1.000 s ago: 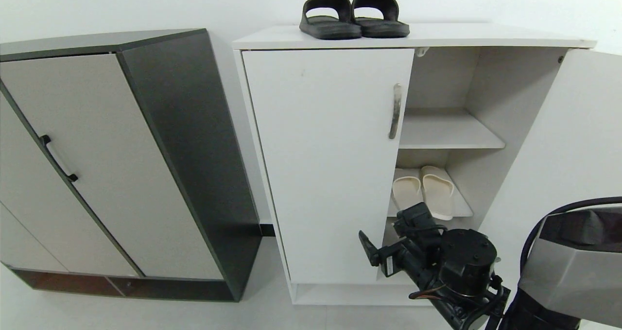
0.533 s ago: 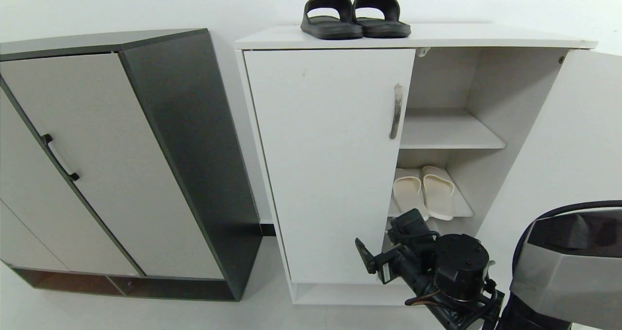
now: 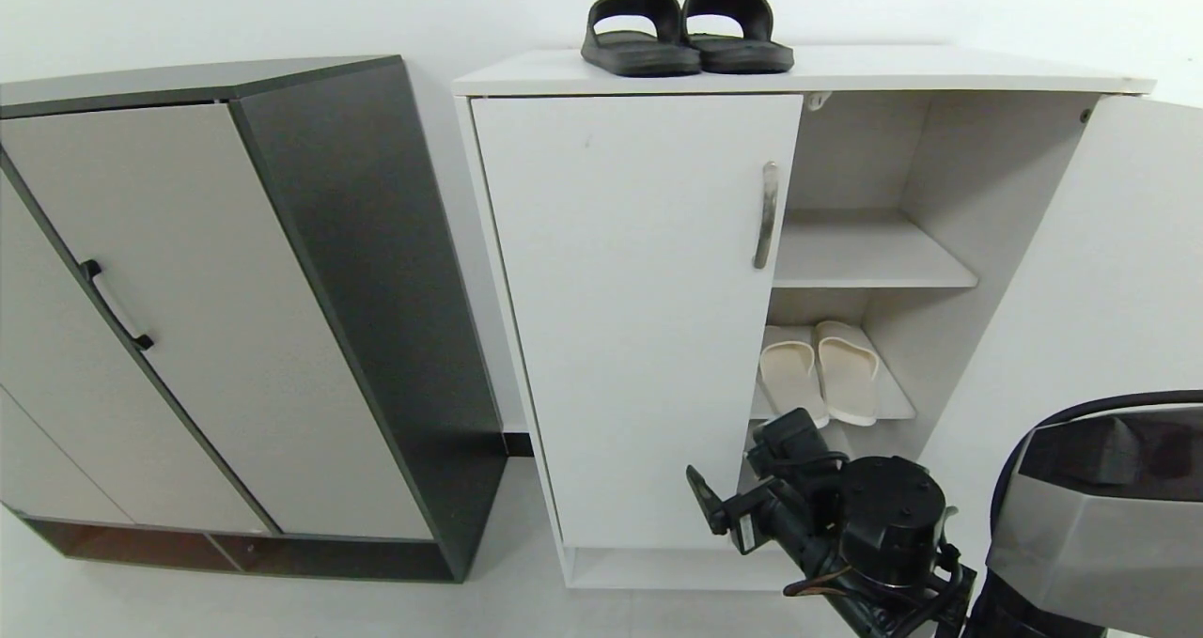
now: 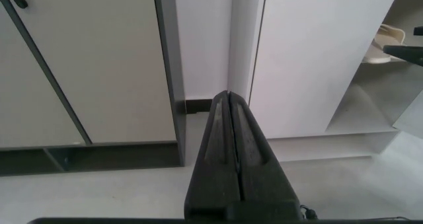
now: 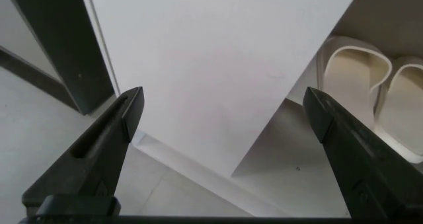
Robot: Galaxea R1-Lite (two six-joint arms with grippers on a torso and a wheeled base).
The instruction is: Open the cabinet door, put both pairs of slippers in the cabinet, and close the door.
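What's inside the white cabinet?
In the white cabinet, white slippers sit on the lower shelf, with another shelf above. The shut left door hides the rest, and the right gripper covers part of the bottom.

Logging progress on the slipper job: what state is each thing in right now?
right cabinet door: swung open
left cabinet door: shut
cream slippers: stored, side by side on a lower shelf
black slippers: on the cabinet top, not yet stored
grey cabinet door: shut
left hand: shut, empty
right hand: open, empty
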